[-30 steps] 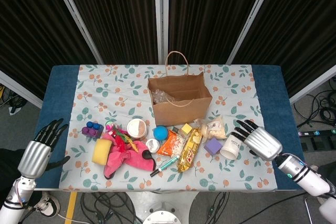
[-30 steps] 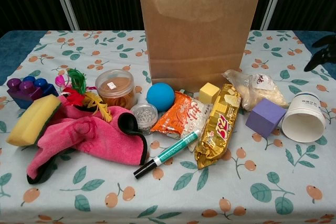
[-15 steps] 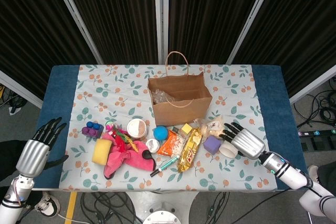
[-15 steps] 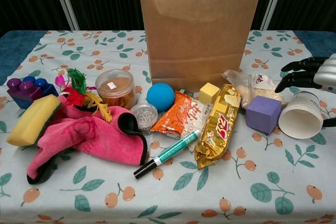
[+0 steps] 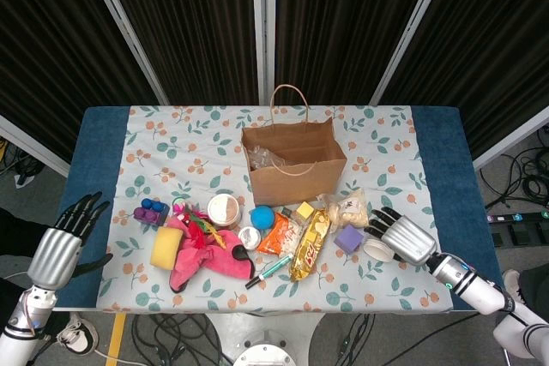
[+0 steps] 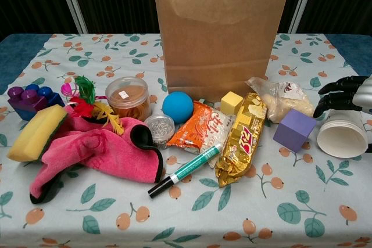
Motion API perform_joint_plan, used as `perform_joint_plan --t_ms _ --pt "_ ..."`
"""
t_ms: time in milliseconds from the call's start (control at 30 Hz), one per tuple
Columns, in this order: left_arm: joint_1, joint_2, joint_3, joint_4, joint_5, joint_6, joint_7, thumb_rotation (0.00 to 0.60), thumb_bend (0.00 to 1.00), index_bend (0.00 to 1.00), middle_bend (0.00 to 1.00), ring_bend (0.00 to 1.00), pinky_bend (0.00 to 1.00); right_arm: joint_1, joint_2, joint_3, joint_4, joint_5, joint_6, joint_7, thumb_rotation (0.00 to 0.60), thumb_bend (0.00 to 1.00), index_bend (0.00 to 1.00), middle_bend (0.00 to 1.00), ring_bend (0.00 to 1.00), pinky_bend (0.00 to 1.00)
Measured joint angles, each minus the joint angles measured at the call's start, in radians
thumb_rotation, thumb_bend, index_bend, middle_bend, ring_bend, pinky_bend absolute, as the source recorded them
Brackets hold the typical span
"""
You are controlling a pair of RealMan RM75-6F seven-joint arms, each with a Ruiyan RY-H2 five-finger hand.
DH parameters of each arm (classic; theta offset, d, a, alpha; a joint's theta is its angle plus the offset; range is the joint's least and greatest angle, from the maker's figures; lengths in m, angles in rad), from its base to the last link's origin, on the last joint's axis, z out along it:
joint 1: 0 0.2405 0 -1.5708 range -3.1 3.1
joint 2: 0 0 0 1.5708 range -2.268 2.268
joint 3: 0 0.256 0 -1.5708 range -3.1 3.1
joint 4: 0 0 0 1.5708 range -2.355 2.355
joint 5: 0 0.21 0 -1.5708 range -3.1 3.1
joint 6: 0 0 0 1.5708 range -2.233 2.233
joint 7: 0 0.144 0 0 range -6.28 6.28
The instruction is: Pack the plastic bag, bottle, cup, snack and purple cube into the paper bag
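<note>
White paper, thin-walled: the cup [image 6: 342, 134] lies on its side near the table's [image 5: 442, 139] right front corner, mouth toward me. I judge it light, easily crushed and apt to roll, so I would take it across the body near the rim, gently. My right hand [image 5: 401, 235] lies over it, fingers [image 6: 337, 92] curled down on its upper side; whether they have closed on it I cannot tell. Just left of it sits the purple cube [image 6: 294, 129], then the snack [image 6: 242, 137]. The bag [image 5: 293, 160] stands at the middle, toward the back edge. My left hand [image 5: 60, 246] hangs off the left front corner, fingers apart, empty.
</note>
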Motion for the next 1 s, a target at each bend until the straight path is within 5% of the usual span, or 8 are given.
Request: perform_joint_plan --t_ms 367,600,800,1000 --pt "0.001 0.004 0.000 -0.013 0.002 0.005 0.003 0.600 0.00 0.09 0.08 0.06 0.18 -0.013 -0.008 0.000 0.004 0.015 0.057 -0.008 0.600 0.12 0.53 0.45 0.31 0.35" --pt "0.002 0.009 0.001 -0.023 0.005 0.008 0.002 0.600 0.00 0.09 0.08 0.06 0.18 -0.021 0.055 0.033 -0.087 0.025 0.168 -0.018 0.600 0.12 0.54 0.46 0.32 0.36" --pt "0.000 0.017 -0.001 -0.031 0.005 0.006 0.000 0.600 0.00 0.09 0.08 0.06 0.18 -0.003 0.195 0.113 -0.323 0.042 0.257 -0.069 0.600 0.12 0.54 0.46 0.32 0.36" --pt "0.006 0.014 0.007 -0.030 0.007 0.005 -0.002 0.600 0.00 0.09 0.08 0.06 0.18 0.045 0.332 0.255 -0.675 0.135 0.269 -0.110 0.600 0.12 0.54 0.46 0.32 0.36"
